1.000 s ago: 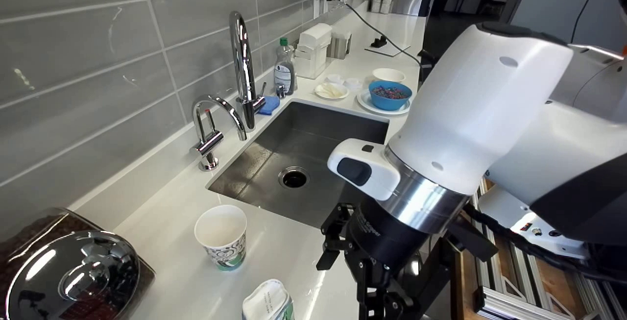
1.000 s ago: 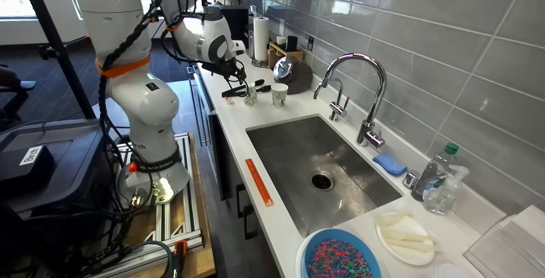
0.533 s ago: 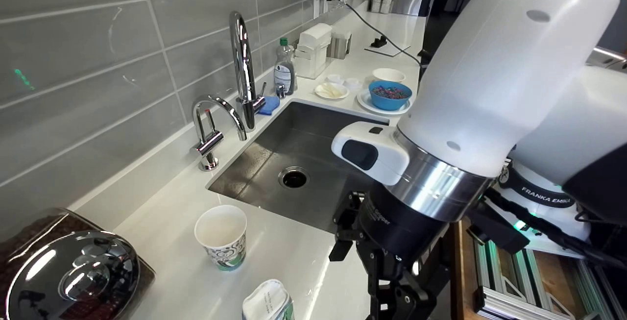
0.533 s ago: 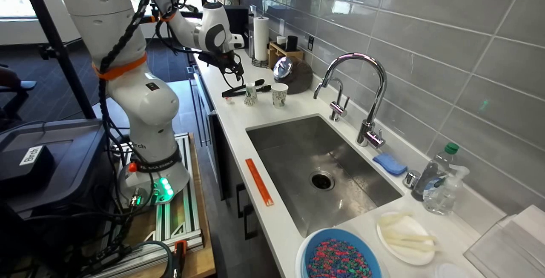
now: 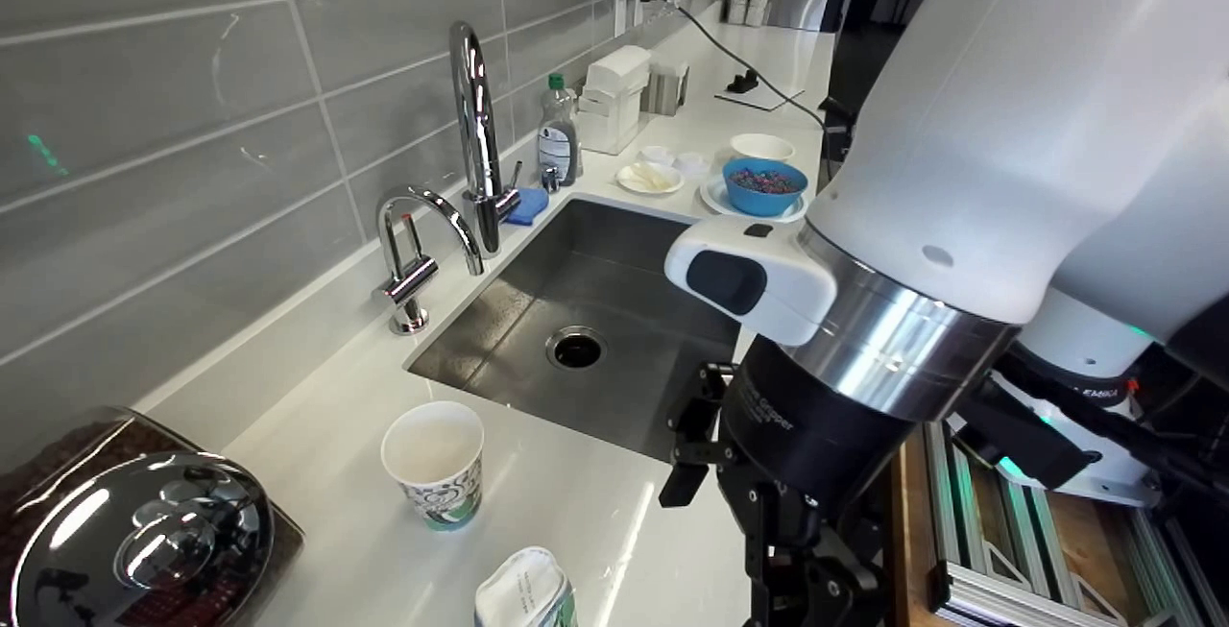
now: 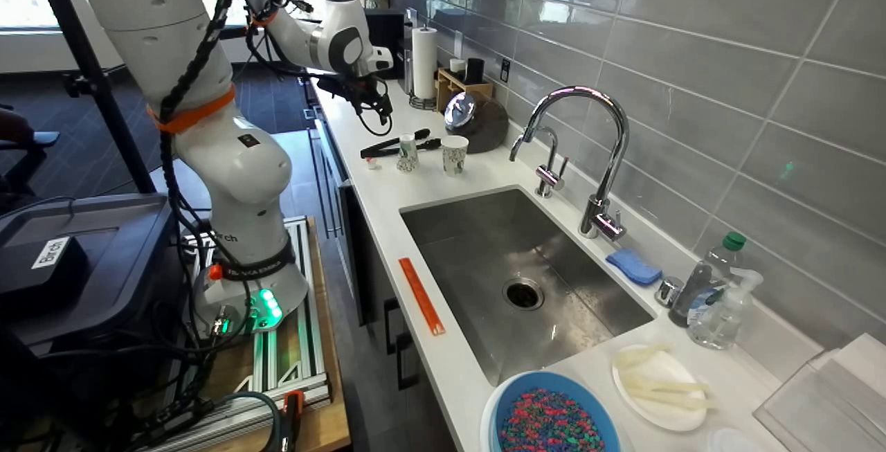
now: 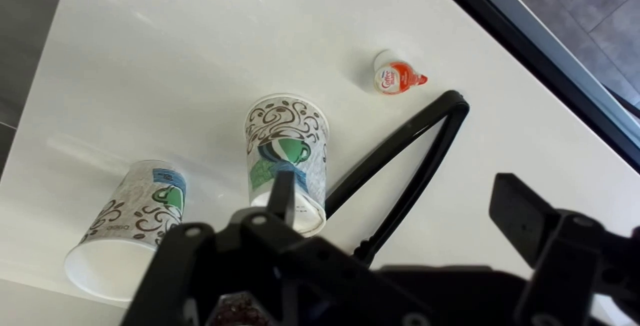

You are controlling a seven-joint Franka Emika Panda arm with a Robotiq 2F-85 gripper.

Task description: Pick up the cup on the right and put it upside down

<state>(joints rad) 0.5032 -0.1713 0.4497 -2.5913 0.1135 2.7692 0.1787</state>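
**Inverted cup (image 7: 286, 151) on the worktop (image 7: 190, 56), gripper (image 7: 400, 203) released**

In the wrist view, the inverted cup, the right-hand one of two, stands base up at the centre of the frame, its rim on the worktop. The upright cup (image 7: 137, 206), similarly printed, stands to its lower left, apart from it. Black tongs (image 7: 419, 178) lie right of centre, one arm running to the edge of the inverted cup; whether they touch cannot be told. A creamer tub (image 7: 392, 79) with an orange-red label sits above them. The gripper's fingers (image 7: 520, 216) are spread wide. In both exterior views the gripper is apart from the inverted cup. In an exterior view, the lower edge of the frame cuts the inverted cup, and the sink (image 5: 624, 296) lies above it.
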